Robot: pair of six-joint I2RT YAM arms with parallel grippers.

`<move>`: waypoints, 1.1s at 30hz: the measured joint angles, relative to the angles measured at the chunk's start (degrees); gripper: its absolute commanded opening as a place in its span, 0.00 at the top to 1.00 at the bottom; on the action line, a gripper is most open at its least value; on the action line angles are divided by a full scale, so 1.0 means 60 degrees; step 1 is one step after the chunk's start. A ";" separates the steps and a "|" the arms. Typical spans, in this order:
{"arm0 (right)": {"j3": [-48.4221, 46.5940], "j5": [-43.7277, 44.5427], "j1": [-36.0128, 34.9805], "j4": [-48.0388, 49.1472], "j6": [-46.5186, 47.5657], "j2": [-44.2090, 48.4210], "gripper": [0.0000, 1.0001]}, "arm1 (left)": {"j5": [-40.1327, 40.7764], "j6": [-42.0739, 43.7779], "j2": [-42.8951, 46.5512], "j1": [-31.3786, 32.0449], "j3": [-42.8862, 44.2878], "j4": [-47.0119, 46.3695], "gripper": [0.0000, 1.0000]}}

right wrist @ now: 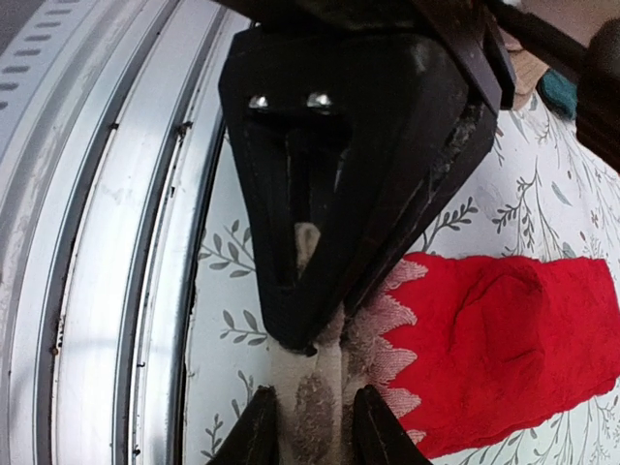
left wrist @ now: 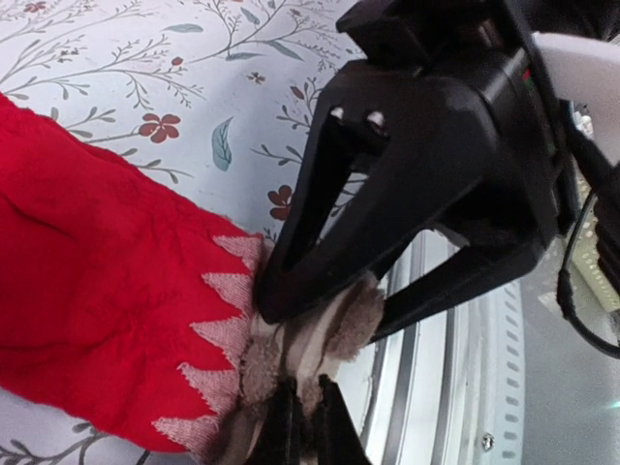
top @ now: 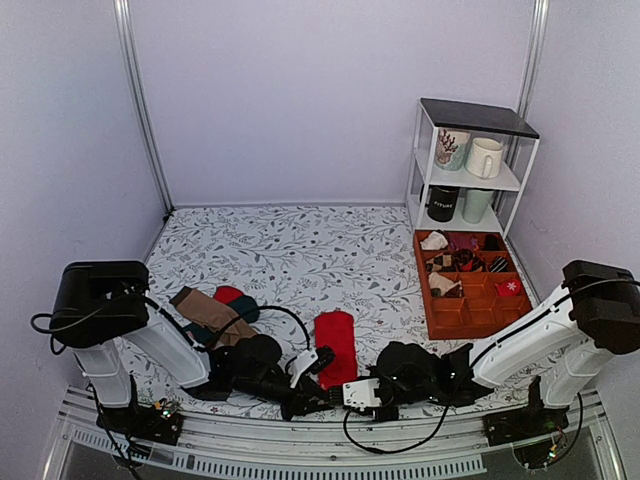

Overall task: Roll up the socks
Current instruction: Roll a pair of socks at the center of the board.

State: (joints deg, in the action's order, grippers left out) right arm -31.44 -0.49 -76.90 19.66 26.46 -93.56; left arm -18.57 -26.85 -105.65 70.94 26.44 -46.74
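Socks (left wrist: 97,291), beige end pinched in tightly closed left gripper (left wrist: 305,402), right gripper (right wrist: 315,402) parted partway, straddling same end

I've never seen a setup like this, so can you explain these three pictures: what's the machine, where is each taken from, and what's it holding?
This is a robot with two arms bolted at the near edge of a table, each ending in a two-finger gripper. The wide picture is from a fixed camera above and behind them; the two close-ups are from cameras on the left and right wrists. On it lies a pair of red socks with a pale end. Farther left are a tan-brown sock and a dark green sock; to the right, an orange tray and a shelf of mugs. The left gripper is pinched shut on the pale end. The right gripper has a finger on each side of that end; whether it is squeezing I cannot tell.
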 measured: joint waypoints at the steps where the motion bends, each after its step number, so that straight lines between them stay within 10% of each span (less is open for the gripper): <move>1: -0.0029 0.0044 0.0000 0.0004 -0.0055 -0.0036 0.79 | -0.0011 0.0000 -0.0004 0.0004 -0.0015 -0.0022 1.00; 8: -0.0244 0.0138 -0.0076 -0.0328 -0.0954 -0.0109 0.92 | -0.0055 0.0000 -0.0022 -0.0022 -0.0033 -0.0087 0.99; 17: -0.0572 -0.1749 0.0696 -0.0302 -0.3242 -0.0528 0.93 | 0.1399 0.0550 0.1541 0.0208 -0.0390 0.1297 0.63; 25: -0.1351 -0.4998 0.2106 -0.0302 -0.5224 -0.1665 0.92 | 0.4637 0.2896 0.4273 0.1308 -0.1133 0.2357 0.64; 33: -0.1534 -0.6623 0.2688 -0.0106 -0.6298 -0.2229 0.93 | 0.4830 0.4863 0.3202 0.1399 -0.1701 0.0991 0.62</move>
State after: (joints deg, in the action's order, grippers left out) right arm -40.64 -40.23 -60.77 19.03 -11.33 -106.94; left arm 10.41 2.33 -86.43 79.33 16.23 -40.80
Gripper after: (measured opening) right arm 0.078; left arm 0.364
